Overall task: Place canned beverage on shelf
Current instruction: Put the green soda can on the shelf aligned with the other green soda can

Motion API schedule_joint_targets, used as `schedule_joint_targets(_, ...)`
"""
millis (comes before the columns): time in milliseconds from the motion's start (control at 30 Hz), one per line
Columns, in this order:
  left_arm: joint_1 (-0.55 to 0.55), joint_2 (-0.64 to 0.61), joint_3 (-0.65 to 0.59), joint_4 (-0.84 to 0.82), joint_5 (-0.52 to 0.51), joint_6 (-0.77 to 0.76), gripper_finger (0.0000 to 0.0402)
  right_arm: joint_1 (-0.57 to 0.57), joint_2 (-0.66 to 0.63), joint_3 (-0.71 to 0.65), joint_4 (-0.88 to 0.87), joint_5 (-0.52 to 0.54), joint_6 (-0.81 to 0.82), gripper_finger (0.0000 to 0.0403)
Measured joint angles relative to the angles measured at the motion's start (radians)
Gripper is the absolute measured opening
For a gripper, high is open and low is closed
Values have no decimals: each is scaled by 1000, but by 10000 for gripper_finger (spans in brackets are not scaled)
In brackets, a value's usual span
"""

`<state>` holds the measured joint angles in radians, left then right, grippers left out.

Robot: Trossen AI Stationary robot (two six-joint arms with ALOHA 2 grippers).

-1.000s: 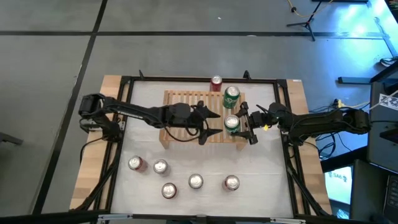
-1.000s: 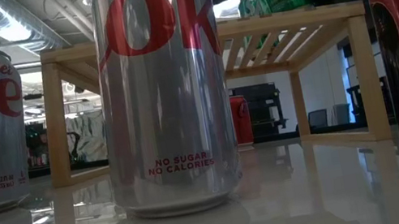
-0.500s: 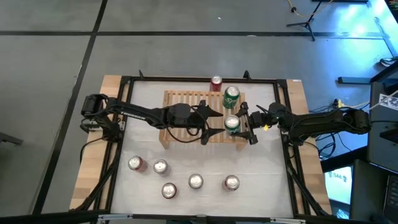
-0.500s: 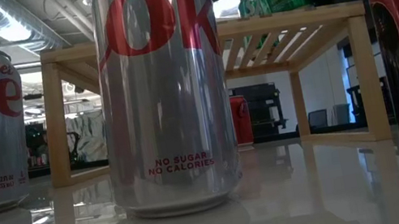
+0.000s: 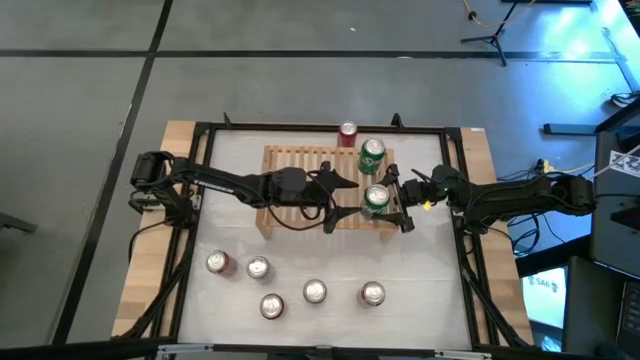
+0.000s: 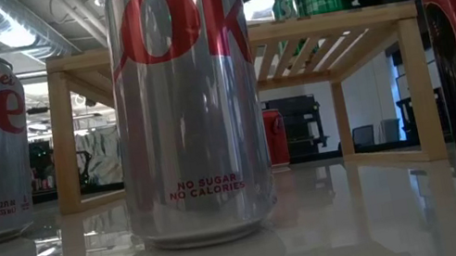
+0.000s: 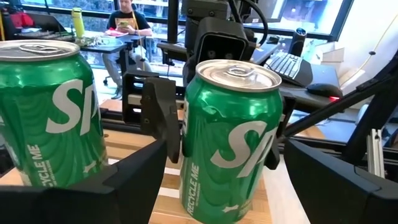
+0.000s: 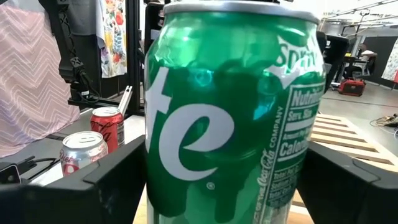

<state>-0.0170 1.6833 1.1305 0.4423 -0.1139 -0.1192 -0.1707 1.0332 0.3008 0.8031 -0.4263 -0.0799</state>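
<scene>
So the green aluminium soda can [image 5: 376, 198] is standing upright on the low light-wood slatted shelf [image 5: 300, 165], out at its 3 o'clock end. A second green can [image 5: 372, 152] sits on the same shelf just toward 12 o'clock from it, and a red can [image 5: 348, 133] stands on the desk right behind the shelf's far edge.

The right gripper [image 5: 384, 199] is around that first can, fingers [image 8: 373, 186] spread to either side of it; can't tell if they're actually touching the metal, though the left wrist view seems to show a sliver of gap. The can looks like it's resting on the slats on its own.

The left gripper [image 5: 345, 197] hangs over the middle of the shelf, at 9 o'clock from the can, fingers [image 7: 124, 180] spread wide and holding nothing.

Down at the 6 o'clock side of the white desk [image 5: 430, 270] there's a loose row of five more cans [image 5: 314, 292], a mix of red and silver, all upright and well apart from the shelf
</scene>
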Motion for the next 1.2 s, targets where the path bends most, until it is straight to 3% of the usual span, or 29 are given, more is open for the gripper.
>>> schedule_joint_targets(733,-19,0,0,-8,0,0,314,0,-74,-1,-79,0,0,353)
schedule_joint_targets(967,-19,0,0,-8,0,0,314,0,-84,-1,-81,90,-3,353)
schedule_joint_targets(1200,-19,0,0,-11,0,0,314,0,-110,-2,-130,94,-3,353)
